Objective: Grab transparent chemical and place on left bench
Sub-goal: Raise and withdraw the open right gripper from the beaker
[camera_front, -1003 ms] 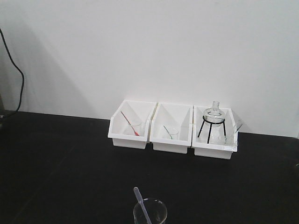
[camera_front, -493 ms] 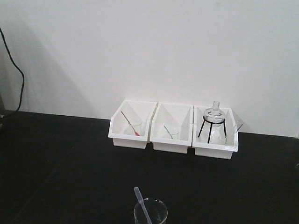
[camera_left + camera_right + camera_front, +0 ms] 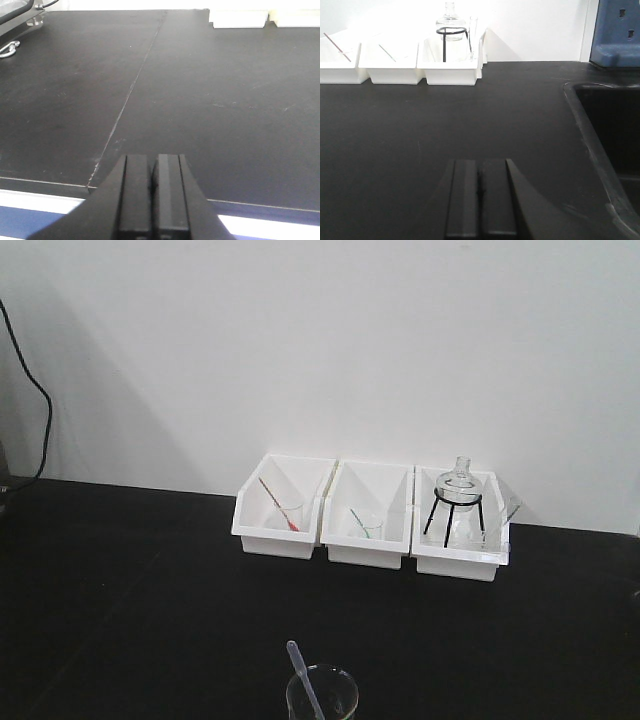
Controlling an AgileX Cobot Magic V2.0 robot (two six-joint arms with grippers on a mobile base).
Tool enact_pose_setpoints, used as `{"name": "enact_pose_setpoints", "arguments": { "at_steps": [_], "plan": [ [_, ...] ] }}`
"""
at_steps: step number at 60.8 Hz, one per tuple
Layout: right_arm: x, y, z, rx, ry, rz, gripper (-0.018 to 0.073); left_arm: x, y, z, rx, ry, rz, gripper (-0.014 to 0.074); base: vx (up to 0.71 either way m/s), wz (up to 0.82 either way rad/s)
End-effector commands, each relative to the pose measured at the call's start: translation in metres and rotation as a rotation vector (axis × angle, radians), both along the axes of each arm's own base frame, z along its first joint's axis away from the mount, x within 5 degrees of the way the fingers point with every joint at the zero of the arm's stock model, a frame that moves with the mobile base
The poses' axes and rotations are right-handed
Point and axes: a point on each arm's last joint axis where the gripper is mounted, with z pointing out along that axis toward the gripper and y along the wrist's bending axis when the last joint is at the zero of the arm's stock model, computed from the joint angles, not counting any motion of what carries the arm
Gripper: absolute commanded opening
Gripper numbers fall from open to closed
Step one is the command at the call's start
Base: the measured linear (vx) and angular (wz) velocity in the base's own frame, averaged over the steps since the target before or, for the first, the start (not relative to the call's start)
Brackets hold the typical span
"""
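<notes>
Your transparent chemical (image 3: 303, 678) — a slim colourless pipette — stands tilted in a clear beaker (image 3: 322, 696) at the near edge of the black bench (image 3: 140, 590), bulb end up and leaning to the left in the front view. Only the upper part of the beaker shows; the frame cuts off its base.

At the back of the bench, against the white wall (image 3: 350, 340), you have three white bins in a row, touching side to side. The left bin (image 3: 282, 508) holds a small beaker with a red-tinted pipette (image 3: 275, 504) leaning in it. The middle bin (image 3: 369, 515) holds another small beaker with a green-tinted pipette (image 3: 362, 522). The right bin (image 3: 460, 525) holds a glass flask (image 3: 458, 484) sitting on a black wire tripod (image 3: 452, 517).

Your left gripper (image 3: 152, 197) hangs over bare bench top, fingers pressed together with nothing between them; a seam in the bench surface runs away from it. Your right gripper (image 3: 480, 200) is likewise clenched and empty — low over the bench, the three bins well ahead of it. A black sink (image 3: 607, 130) is set into the bench on its right side. A black cable (image 3: 30, 390) hangs down the wall at far left.
</notes>
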Motion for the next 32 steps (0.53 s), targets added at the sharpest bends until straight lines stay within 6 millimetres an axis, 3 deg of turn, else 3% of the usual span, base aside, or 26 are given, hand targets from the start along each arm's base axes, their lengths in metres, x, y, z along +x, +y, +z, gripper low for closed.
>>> {"name": "enact_pose_setpoints", "arguments": {
  "at_steps": [1, 32],
  "plan": [
    [0.0005, 0.0, 0.0059, -0.006, -0.084, -0.001, -0.0008, -0.0015, 0.0002, 0.0027, -0.014, -0.081, -0.001, -0.0003, 0.0, 0.0],
    [0.0005, 0.0, 0.0059, -0.007, -0.084, -0.001, -0.0008, -0.0015, 0.0002, 0.0027, -0.014, -0.081, -0.001, -0.0003, 0.0, 0.0]
  ]
}}
